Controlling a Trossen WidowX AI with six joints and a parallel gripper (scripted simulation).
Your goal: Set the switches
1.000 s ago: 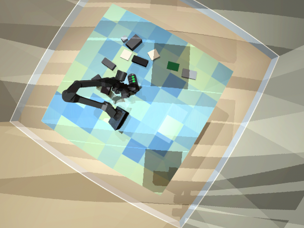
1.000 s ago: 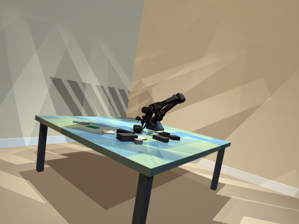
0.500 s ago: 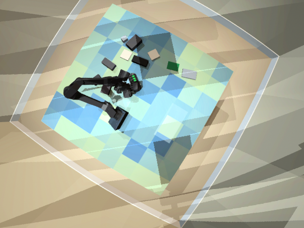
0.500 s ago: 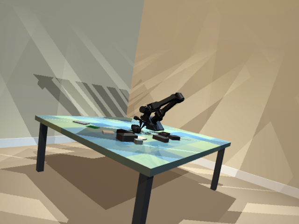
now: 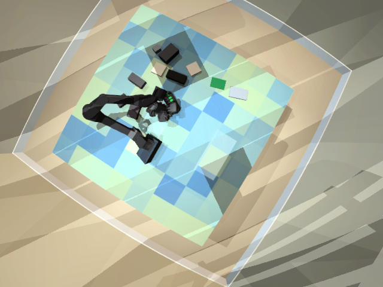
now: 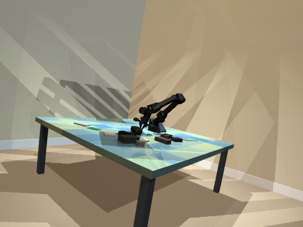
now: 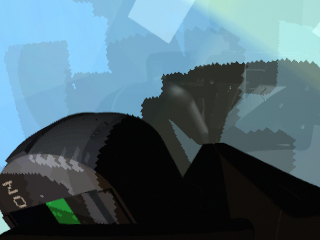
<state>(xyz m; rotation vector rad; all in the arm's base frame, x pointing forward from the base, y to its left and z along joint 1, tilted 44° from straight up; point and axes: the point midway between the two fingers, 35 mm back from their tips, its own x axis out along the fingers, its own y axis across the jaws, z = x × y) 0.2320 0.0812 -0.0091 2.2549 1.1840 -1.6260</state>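
The dark controller unit [image 5: 175, 106] [image 6: 136, 130] [image 7: 60, 135] has a rounded body and stands on the bench [image 5: 173, 192] beside the gripper. Green switch ends show on its top in the top view. The wrist view shows one green end and the "ON" lettering at lower left; the other switches are cut off or dark. The label is hidden, and I cannot tell every switch's setting. My gripper [image 6: 140, 126] [image 7: 212, 154] is shut and empty, pointing down close beside the unit. Whether its tips touch the unit is unclear.
Near the unit lie a black block [image 5: 176, 76], a large dark box [image 5: 169, 52] [image 6: 128, 138], a small box [image 5: 157, 48], two beige tiles [image 5: 158, 69] [image 5: 194, 68], a grey block [image 5: 137, 80] and a dark block [image 5: 133, 112]. A green plate [image 5: 218, 83] and a white plate [image 5: 238, 93] lie farther off.
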